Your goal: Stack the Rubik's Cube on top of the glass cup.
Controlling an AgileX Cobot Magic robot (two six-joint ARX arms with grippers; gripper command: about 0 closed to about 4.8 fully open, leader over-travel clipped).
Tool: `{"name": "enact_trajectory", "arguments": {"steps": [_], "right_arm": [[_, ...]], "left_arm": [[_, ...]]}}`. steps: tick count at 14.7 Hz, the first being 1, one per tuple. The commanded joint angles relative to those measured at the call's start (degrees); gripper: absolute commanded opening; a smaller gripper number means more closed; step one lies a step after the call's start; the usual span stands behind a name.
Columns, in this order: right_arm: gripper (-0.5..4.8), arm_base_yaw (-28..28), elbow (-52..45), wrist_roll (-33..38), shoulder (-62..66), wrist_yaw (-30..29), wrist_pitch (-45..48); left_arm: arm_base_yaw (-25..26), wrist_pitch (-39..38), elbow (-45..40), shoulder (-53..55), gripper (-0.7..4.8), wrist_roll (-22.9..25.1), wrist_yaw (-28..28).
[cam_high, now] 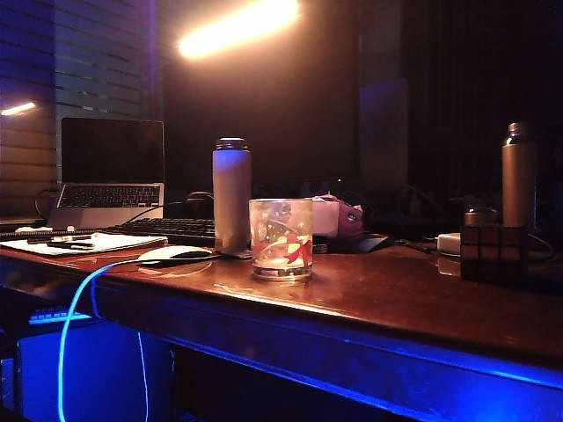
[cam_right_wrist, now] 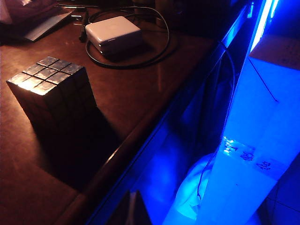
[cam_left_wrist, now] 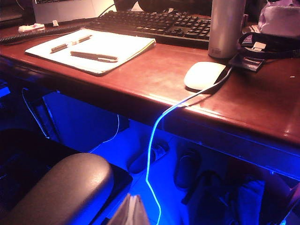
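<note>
The Rubik's Cube (cam_high: 493, 252) stands on the dark wooden desk (cam_high: 396, 299) near its right end; in the right wrist view the Rubik's Cube (cam_right_wrist: 51, 93) sits close to the desk's front edge. The glass cup (cam_high: 281, 237), clear with red and white print, stands upright mid-desk, well left of the cube. No arm shows in the exterior view. My left gripper (cam_left_wrist: 133, 199) is shut and empty, off the desk's front edge and above it. My right gripper (cam_right_wrist: 134, 194) is also shut and empty, low by the desk edge, short of the cube.
A pale bottle (cam_high: 232, 195) stands just left of the glass, with a second bottle (cam_high: 519, 174) behind the cube. A mouse (cam_left_wrist: 205, 75) with a glowing cable, keyboard (cam_high: 171, 230), laptop (cam_high: 110, 171), notepad (cam_left_wrist: 93, 47) and white adapter (cam_right_wrist: 114, 32) lie around. A chair armrest (cam_left_wrist: 65, 187) is beside the left gripper.
</note>
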Motion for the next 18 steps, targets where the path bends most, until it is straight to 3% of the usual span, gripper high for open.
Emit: {"name": "enact_trajectory", "arguments": {"steps": [1, 5, 7, 9, 13, 15, 18], "right_arm": [[-0.05, 0.02, -0.28, 0.24, -0.07, -0.15, 0.11], [-0.05, 0.02, -0.26, 0.24, -0.07, -0.31, 0.26], [-0.05, 0.02, -0.07, 0.68, -0.07, -1.97, 3.06], [-0.05, 0.02, 1.53, 4.35, 0.17, -2.43, 5.99], [-0.05, 0.02, 9.60, 6.19, 4.57, -2.36, 6.12], [-0.05, 0.02, 15.45, 5.01, 11.08, -2.38, 6.19], [-0.05, 0.04, 24.55, -3.63, 22.91, -4.79, 6.62]], "left_arm": [[-0.11, -1.25, -0.17, -0.15, -0.03, -0.17, 0.07], [-0.11, -1.16, -0.17, -0.15, -0.03, -0.39, 0.31], [-0.15, 2.25, 0.68, -0.15, -0.03, -11.45, 0.24], [-0.15, 6.14, 5.79, -0.13, -0.03, -16.50, -0.24], [-0.09, 6.08, 23.76, 10.73, -0.03, -15.19, -4.13], [-0.09, 4.76, 33.92, 22.75, -0.03, -10.01, 5.14], [-0.72, -6.91, 51.71, 42.14, -0.03, -6.21, 23.15]]}}
